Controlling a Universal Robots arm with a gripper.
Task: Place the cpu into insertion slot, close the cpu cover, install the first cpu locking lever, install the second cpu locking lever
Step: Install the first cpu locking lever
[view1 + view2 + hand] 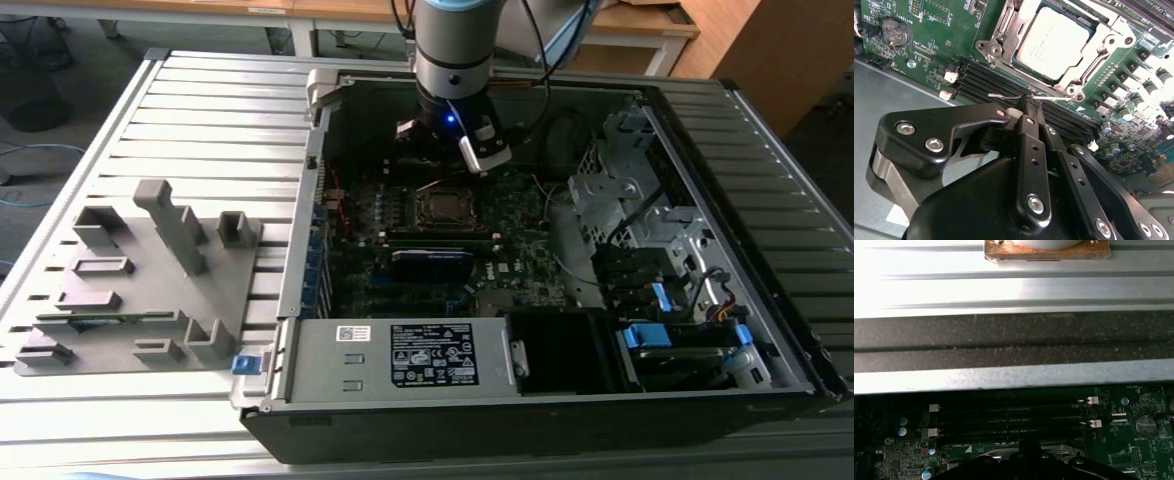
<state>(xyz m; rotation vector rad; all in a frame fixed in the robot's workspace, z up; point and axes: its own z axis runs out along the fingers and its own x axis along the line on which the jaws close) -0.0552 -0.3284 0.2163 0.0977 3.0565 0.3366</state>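
Hanging inside the open black computer case (534,420), the black two-finger gripper (1029,104) has its jaws drawn together with no gap showing; the tips meet a thin silver wire locking lever (1001,95) running along the socket's edge, and I cannot tell whether they pinch it. The dull grey square cpu (1054,42) lies in the square black insertion slot (424,207) on the green motherboard (929,30), with the silver metal cpu cover frame (1106,52) lying flat around it
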